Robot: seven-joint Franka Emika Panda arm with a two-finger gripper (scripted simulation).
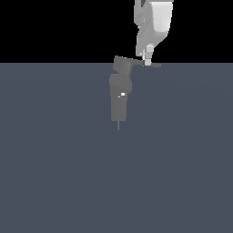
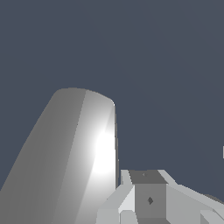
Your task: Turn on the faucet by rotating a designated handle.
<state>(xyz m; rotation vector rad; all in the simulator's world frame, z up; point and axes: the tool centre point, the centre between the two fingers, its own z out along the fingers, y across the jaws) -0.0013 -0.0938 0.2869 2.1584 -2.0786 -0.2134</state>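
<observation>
The faucet [image 1: 119, 95] is a small matte grey fixture standing on the dark blue-grey floor [image 1: 54, 173], with a tiny white highlight and a thin pin [image 1: 119, 125] below. Its handle [image 1: 138, 62] is a thin flat lever running from the boxy top block [image 1: 122, 65] toward the exterior view's right. My gripper [image 1: 148, 62] comes down from above, its fingertips at the lever, near its outer end. The fingers look closed together, with nothing held between them. In the wrist view the handle [image 2: 74, 157] is a broad grey blade beside my gripper [image 2: 148, 183].
The white robot arm [image 1: 154, 20] reaches down from the top of the exterior view. The flat floor [image 2: 166, 65] spreads around the faucet, with black background behind it.
</observation>
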